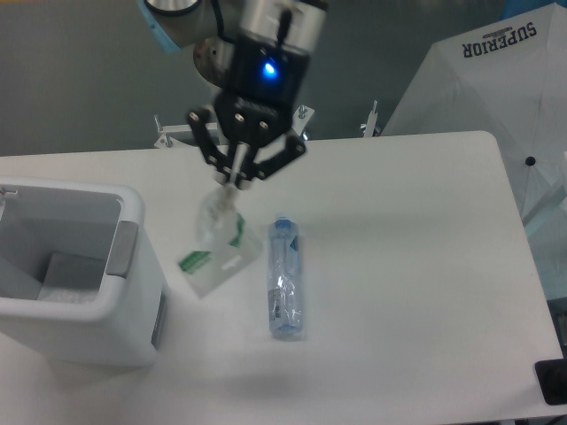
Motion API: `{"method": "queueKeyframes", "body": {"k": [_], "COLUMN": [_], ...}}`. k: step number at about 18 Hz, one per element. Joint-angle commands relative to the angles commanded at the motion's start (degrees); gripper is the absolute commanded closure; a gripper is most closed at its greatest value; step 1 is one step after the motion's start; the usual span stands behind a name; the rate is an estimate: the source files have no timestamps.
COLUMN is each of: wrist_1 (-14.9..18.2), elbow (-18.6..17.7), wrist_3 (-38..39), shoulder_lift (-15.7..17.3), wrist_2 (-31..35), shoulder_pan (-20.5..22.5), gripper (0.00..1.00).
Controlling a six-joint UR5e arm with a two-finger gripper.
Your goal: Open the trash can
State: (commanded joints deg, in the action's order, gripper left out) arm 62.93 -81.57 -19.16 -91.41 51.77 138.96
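While the trash can (pixel 75 274) sits at the near left edge of the white worktop (pixel 416 266) with its top open and grey tab (pixel 124 250) facing right, a clear plastic bottle (pixel 285 276) lies flat well to its right. Between them, nearer the can and lifted off the worktop, a clear wrapper with a green label (pixel 217 246) hangs from the claw (pixel 232 183), whose fingertips pinch its top.
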Motion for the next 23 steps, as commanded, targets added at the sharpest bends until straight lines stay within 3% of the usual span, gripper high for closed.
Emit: {"method": "queueKeyframes", "body": {"k": [12, 23], "wrist_1": [-0.1, -0.2], "elbow": [-0.3, -0.4], "wrist_3": [0.9, 0.8], "shoulder_lift": [0.1, 0.3], "wrist_2": [0.0, 0.1], "shoulder_pan": [-9.8, -10.2], "gripper": [0.81, 0.81]}}
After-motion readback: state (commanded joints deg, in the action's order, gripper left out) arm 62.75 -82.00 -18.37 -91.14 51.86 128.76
